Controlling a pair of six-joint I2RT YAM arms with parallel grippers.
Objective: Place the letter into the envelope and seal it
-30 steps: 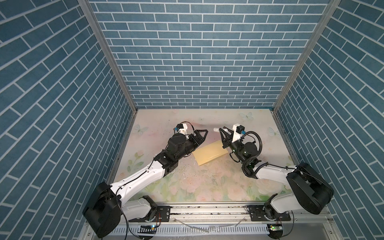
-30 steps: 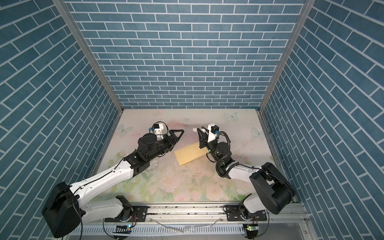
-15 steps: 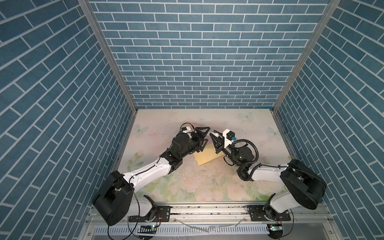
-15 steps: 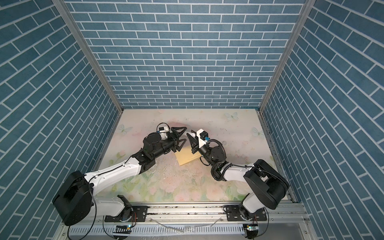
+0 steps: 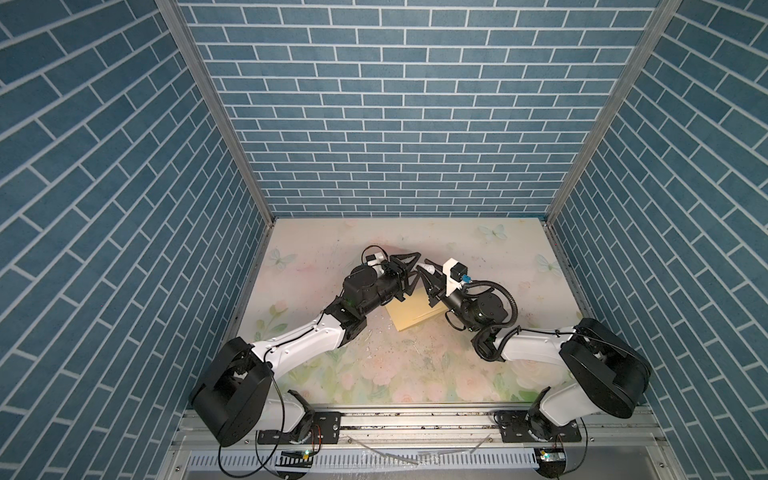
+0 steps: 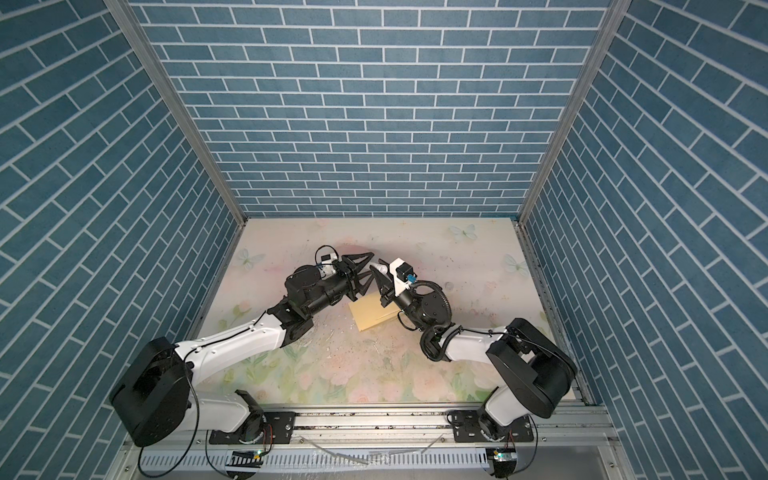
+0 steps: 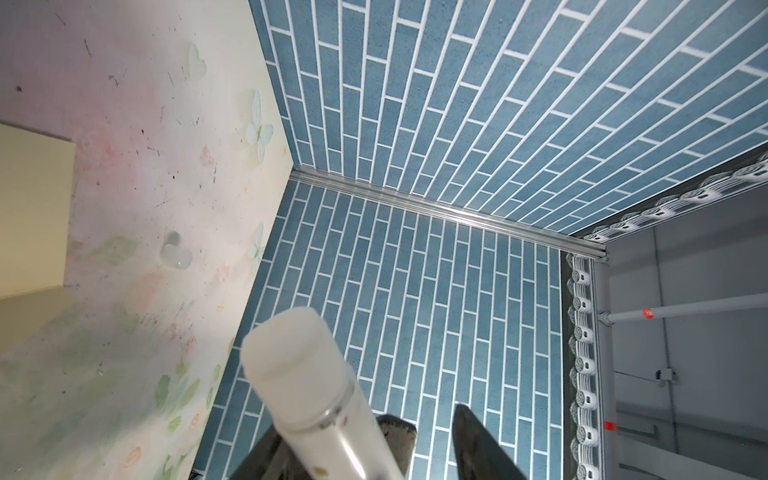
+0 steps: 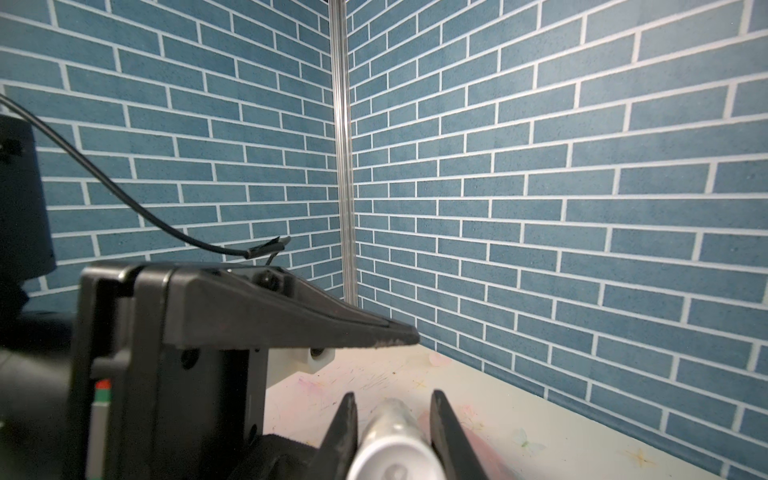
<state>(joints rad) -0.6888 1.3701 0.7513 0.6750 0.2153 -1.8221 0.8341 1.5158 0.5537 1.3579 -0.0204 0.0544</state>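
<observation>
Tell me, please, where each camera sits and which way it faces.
Top views: overhead at the front, looking down on the floral tabletop and the long yellow paper envelope; both arms show whole.
Left wrist: behind the left pincer, facing the back right corner; its fingers flank a white-capped translucent tube.
Right wrist: behind the right pincer, facing the back left corner; its fingers grip the tube.
Shared: both wrist views show the tube.

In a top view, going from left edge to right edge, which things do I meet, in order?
Left arm's black base → left arm's white forearm → envelope → right arm's white forearm → right arm's black base. The left gripper and right gripper overlap the envelope: omitted.
</observation>
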